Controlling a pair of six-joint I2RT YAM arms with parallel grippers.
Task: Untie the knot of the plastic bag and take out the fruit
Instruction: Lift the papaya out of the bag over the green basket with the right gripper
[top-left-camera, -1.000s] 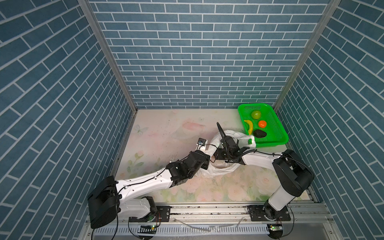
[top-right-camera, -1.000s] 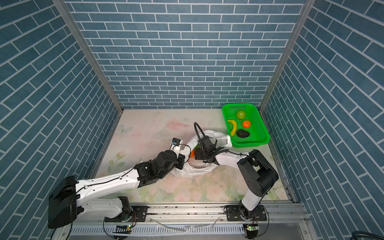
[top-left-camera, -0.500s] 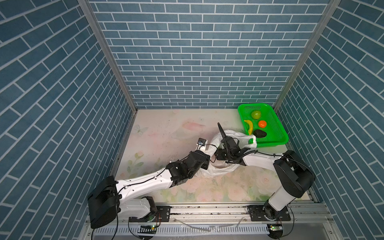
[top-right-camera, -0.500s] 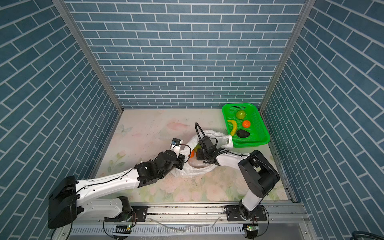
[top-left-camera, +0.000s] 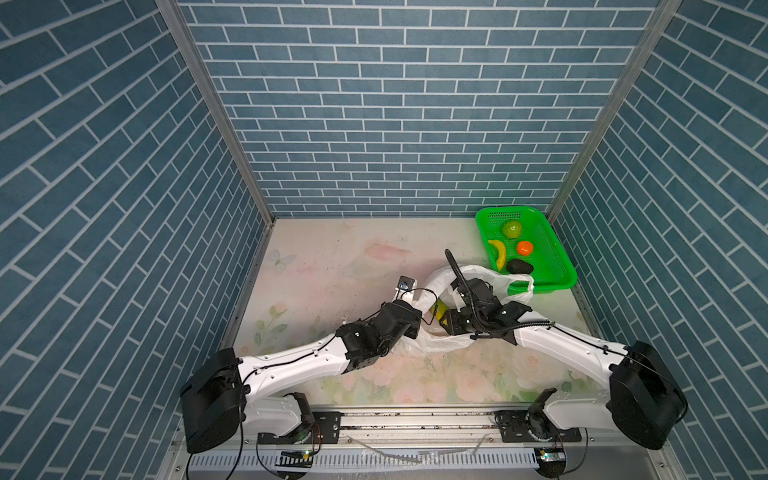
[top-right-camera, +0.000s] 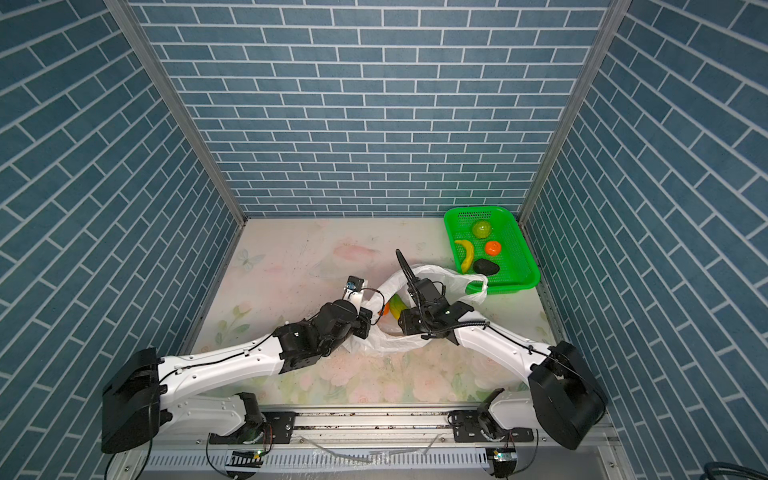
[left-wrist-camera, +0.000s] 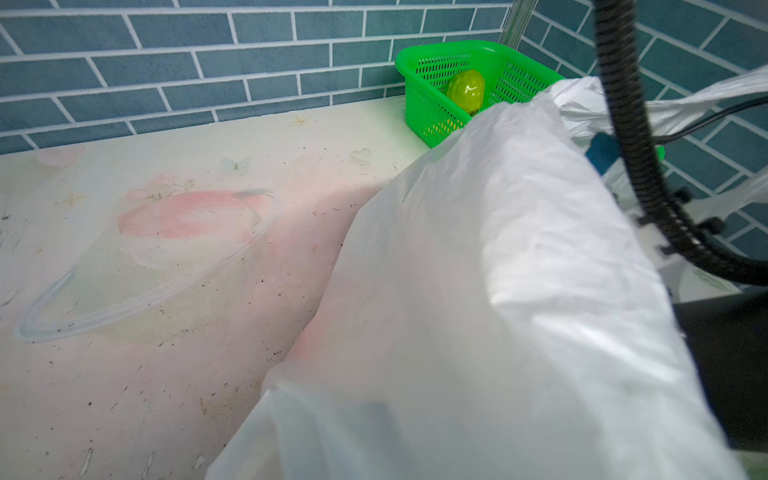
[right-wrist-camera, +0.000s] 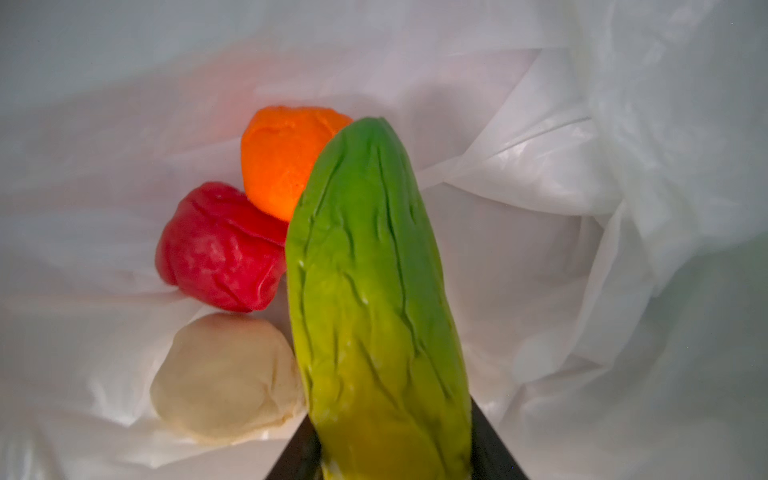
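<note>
Left gripper (top-left-camera: 417, 325) fully closed, pinching rim of bag (top-left-camera: 496, 279), mid-table. Right gripper (right-wrist-camera: 395, 453) inside bag, clamped on mango (right-wrist-camera: 374, 291); orange (right-wrist-camera: 282, 158), red fruit (right-wrist-camera: 220, 249) and pale fruit (right-wrist-camera: 224, 378) beside it. Basket (top-left-camera: 557, 266) far right.

Left arm (top-left-camera: 291, 365): stretched low over the counter (top-left-camera: 332, 270), forearm angled inward.
Left pincer (top-right-camera: 365, 323): jaws closed (tips out of sight).
Right arm (top-left-camera: 561, 345): low, reaching inward to meet the left.
Right pincer (top-left-camera: 445, 323): clamped around the mango (right-wrist-camera: 374, 311).
</note>
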